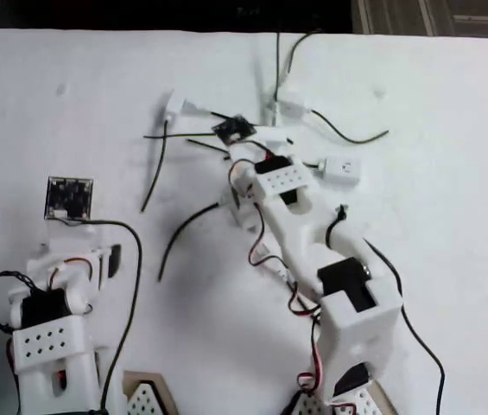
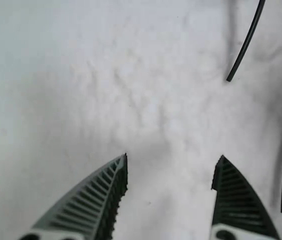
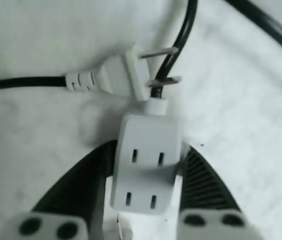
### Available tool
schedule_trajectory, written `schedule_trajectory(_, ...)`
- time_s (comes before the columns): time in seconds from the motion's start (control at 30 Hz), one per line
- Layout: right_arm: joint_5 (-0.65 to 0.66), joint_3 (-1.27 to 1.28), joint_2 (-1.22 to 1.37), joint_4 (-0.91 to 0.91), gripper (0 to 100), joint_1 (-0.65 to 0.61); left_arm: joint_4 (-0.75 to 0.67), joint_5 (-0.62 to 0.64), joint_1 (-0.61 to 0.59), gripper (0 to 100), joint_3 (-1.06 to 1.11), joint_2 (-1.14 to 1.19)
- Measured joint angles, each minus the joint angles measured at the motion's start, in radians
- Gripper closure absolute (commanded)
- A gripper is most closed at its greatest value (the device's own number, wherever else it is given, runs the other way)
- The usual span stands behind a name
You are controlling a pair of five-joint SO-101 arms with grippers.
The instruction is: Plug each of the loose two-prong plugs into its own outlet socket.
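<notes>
My right gripper (image 3: 145,175) is shut on a white outlet block (image 3: 143,165) with two pairs of slots facing the camera. Just beyond it lies a white two-prong plug (image 3: 118,75) on a black cable, its prongs near the block's cable end. In the high view this gripper (image 1: 271,130) is at the table's middle back, by the plug (image 1: 288,108). Another white plug (image 1: 174,105) lies to the back left. A second white outlet block (image 1: 340,169) rests right of the arm. My left gripper (image 2: 170,172) hangs open over bare white table, seen at the front left (image 1: 101,259).
Black cables (image 1: 153,169) trail loosely across the middle of the white table (image 1: 434,95). Two cable ends (image 2: 245,40) lie beyond the left gripper. The table's back edge (image 1: 97,30) meets a dark wall.
</notes>
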Motion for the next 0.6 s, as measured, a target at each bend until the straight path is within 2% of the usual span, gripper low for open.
schedule_trajectory(0.3,0.008,0.0,-0.275,0.06,98.1,0.1,0.0,0.0,0.0,72,0.0,0.0)
schedule_trajectory(0.47,0.084,0.0,-0.489,0.063,98.1,0.155,0.0,0.0,0.0,72,0.0,0.0)
schedule_trajectory(0.6,0.112,0.0,-0.634,0.095,98.1,0.153,0.0,0.0,0.0,72,0.0,0.0)
